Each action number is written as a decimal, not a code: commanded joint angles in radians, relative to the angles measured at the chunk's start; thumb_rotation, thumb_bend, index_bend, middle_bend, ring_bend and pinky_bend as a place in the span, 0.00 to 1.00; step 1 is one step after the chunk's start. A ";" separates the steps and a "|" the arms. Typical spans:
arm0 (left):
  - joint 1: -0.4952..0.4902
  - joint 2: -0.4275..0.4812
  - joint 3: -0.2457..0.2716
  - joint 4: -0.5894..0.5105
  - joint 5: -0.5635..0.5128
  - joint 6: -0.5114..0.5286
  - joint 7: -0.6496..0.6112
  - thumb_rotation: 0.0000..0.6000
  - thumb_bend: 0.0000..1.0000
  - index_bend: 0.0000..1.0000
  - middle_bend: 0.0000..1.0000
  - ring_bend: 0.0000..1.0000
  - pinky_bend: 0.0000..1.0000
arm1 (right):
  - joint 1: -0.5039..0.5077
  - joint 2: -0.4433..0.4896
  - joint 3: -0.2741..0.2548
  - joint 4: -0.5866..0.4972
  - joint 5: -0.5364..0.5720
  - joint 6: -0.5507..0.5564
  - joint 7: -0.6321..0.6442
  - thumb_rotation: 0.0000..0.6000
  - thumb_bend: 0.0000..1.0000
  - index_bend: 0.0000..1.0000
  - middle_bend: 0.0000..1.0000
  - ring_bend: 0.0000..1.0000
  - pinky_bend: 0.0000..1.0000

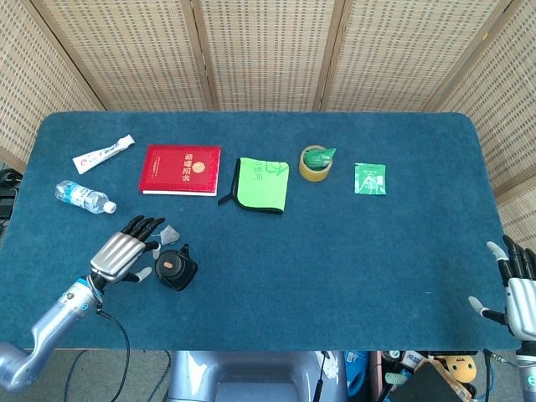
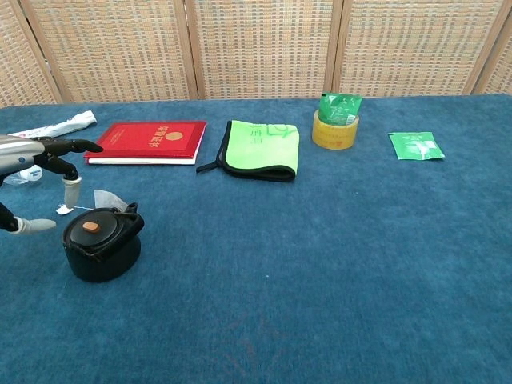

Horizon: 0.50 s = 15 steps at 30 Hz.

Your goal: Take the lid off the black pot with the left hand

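The black pot (image 1: pixel 175 270) (image 2: pixel 102 247) sits near the table's front left, its lid (image 2: pixel 92 228) on it with an orange knob in the middle. My left hand (image 1: pixel 124 252) (image 2: pixel 38 158) hovers just left of the pot with its fingers spread and nothing in them; the thumb reaches toward the pot's left side. Whether it touches the pot is unclear. My right hand (image 1: pixel 517 289) rests open at the table's front right edge, far from the pot.
A tea bag (image 1: pixel 170 232) lies just behind the pot. Further back are a water bottle (image 1: pixel 84 197), a toothpaste tube (image 1: pixel 103 153), a red book (image 1: pixel 181 169), a green cloth (image 1: pixel 261 184), a tape roll (image 1: pixel 316 162) and a green sachet (image 1: pixel 369 178).
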 commanded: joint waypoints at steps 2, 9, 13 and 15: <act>-0.019 -0.011 -0.001 0.001 -0.024 -0.031 0.020 1.00 0.33 0.49 0.00 0.00 0.00 | 0.001 0.001 0.000 0.002 0.002 -0.003 0.003 1.00 0.00 0.00 0.00 0.00 0.00; -0.057 -0.030 -0.015 -0.012 -0.079 -0.086 0.057 1.00 0.33 0.49 0.00 0.00 0.00 | 0.003 0.002 0.002 0.005 0.009 -0.011 0.011 1.00 0.00 0.00 0.00 0.00 0.00; -0.070 -0.032 -0.018 -0.023 -0.098 -0.101 0.077 1.00 0.33 0.49 0.00 0.00 0.00 | 0.003 0.002 0.003 0.007 0.011 -0.013 0.014 1.00 0.00 0.00 0.00 0.00 0.00; -0.077 -0.033 -0.016 -0.031 -0.107 -0.108 0.089 1.00 0.33 0.49 0.00 0.00 0.00 | 0.003 0.003 0.003 0.007 0.011 -0.013 0.016 1.00 0.00 0.00 0.00 0.00 0.00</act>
